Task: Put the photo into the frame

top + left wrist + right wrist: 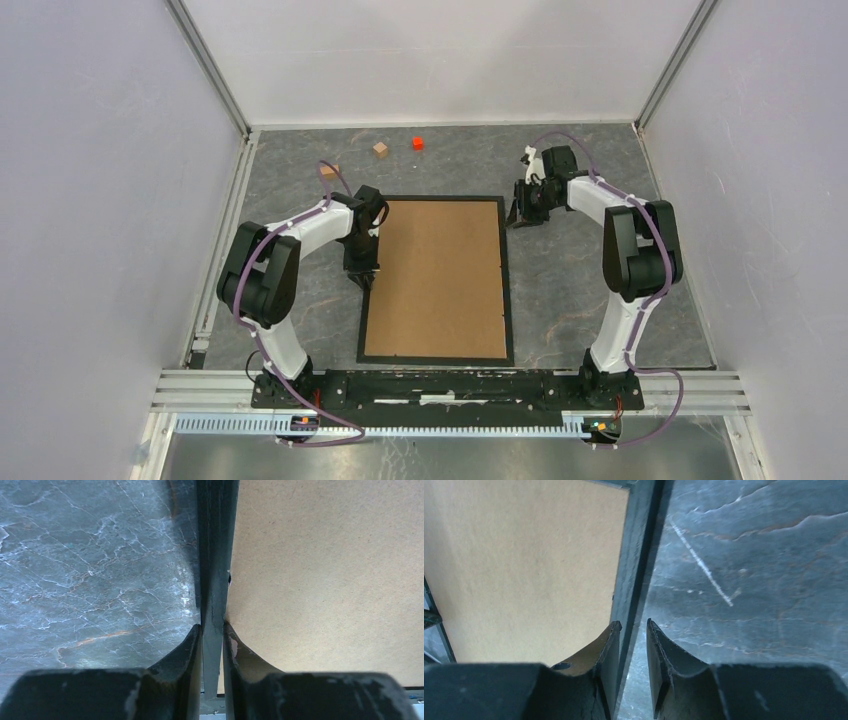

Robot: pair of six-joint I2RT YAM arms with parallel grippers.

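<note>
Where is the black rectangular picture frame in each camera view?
Top external: the black rectangular picture frame lies flat in the centre of the picture.
Left wrist: one edge, a dark strip up the middle.
Right wrist: one edge, a slanted dark strip near the middle.
Shared landmark: the brown backing board inside it, right of the strip in left wrist, left of it in right wrist.
</note>
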